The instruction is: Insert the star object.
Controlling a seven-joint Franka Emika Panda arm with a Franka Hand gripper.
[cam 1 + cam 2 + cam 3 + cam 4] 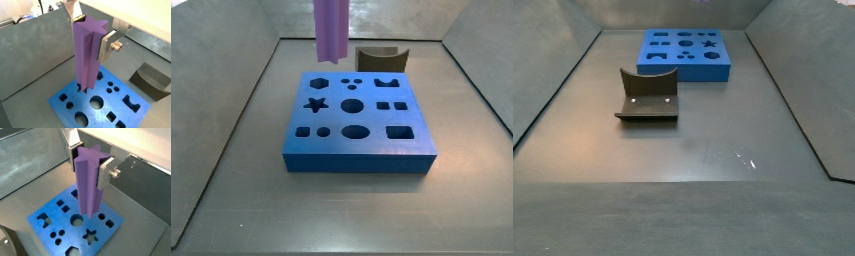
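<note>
Matt purple plastic star object (87, 52) between bare silver metal fingers (109, 44) of the tool (92, 31)

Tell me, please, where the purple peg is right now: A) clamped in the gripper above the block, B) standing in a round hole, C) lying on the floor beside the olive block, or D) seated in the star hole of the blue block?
A: in both wrist views the gripper clamps the peg upright, and a side view shows its lower end hanging clear above the blue block.

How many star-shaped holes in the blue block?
1: the star-shaped hole sits in the blue block, left column in a side view. None seems hidden. The gripper, above the block, holds the long purple star-section peg.
</note>
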